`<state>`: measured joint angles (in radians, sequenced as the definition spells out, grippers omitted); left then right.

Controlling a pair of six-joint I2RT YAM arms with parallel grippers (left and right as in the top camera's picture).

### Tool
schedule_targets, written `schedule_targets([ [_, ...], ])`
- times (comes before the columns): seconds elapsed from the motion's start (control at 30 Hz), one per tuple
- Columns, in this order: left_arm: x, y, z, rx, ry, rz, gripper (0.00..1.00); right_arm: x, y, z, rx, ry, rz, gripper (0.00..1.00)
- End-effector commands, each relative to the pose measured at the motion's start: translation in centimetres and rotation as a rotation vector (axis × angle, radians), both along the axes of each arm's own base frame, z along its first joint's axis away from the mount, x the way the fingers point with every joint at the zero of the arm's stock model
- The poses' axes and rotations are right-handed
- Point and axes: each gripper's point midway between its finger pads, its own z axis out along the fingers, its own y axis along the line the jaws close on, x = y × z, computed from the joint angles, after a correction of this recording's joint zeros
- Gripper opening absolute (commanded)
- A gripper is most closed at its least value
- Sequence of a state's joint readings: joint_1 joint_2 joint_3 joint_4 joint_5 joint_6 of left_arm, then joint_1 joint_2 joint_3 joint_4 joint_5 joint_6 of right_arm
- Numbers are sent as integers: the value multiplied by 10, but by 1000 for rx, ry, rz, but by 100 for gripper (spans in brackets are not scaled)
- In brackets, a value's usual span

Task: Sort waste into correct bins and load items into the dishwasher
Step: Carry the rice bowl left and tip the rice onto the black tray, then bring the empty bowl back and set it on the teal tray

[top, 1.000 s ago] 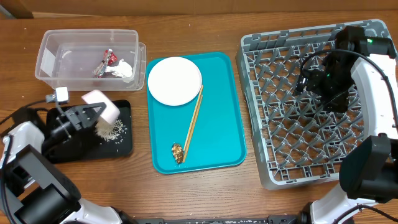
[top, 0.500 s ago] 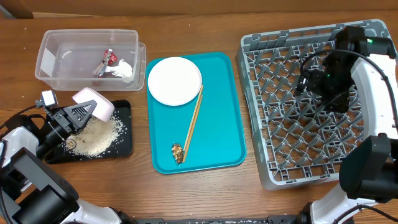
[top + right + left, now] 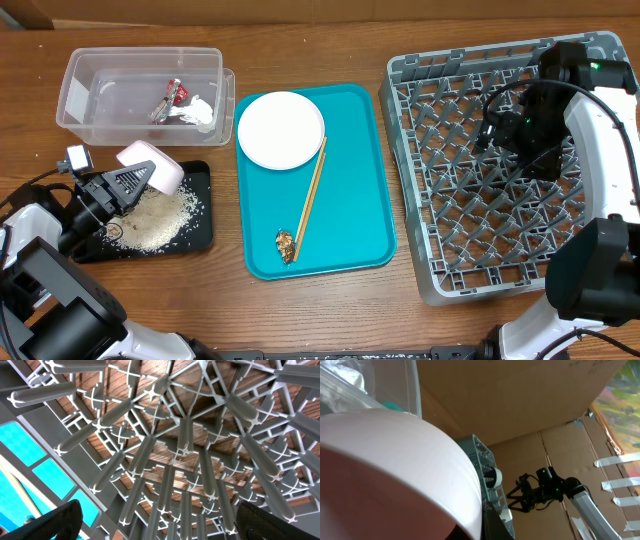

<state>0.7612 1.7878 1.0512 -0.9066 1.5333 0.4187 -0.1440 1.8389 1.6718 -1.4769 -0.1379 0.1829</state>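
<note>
My left gripper (image 3: 130, 180) is shut on a small pale bowl (image 3: 152, 165), held tipped over the black tray (image 3: 203, 235); the bowl fills the left wrist view (image 3: 385, 470). A heap of rice grains (image 3: 155, 218) lies in the black tray. The clear tub (image 3: 140, 90) holds the red-and-silver wrapper (image 3: 168, 100) and white napkin (image 3: 202, 112). The white plate (image 3: 281, 130), chopsticks (image 3: 311, 195) and brown food lump (image 3: 285, 243) lie on the teal tray (image 3: 355, 200). My right gripper (image 3: 500, 130) is open and empty over the grey dish rack (image 3: 500, 170), whose pegs fill the right wrist view (image 3: 170, 455).
The teal tray lies between the bins at the left and the rack at the right. Bare wooden table (image 3: 330, 310) runs along the front edge. Cardboard walls show in the left wrist view (image 3: 520, 405).
My left gripper raised and turned the tipped bowl a little over the black tray, and the rice heap in the tray grew. In the last half second my left gripper was still moving slowly. The right arm stayed still.
</note>
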Motion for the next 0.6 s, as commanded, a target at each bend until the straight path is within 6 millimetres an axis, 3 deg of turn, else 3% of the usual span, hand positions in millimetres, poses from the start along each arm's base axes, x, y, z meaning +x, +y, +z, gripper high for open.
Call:
schedule_targets([
  [0.0,-2,-8,-2,-2,60,-18,4,2,-3,15,-17,-53,1,100],
  [0.13,1,-42,-18,57,152,-121,4,4,-3,15,-18,-60,1,100],
  [0.3,6,-112,-28,176,200,-344,4,5,-3,15,-19,-65,0,100],
  [0.57,26,-219,-56,651,277,-552,4,6,-4,15,-20,-70,1,100],
])
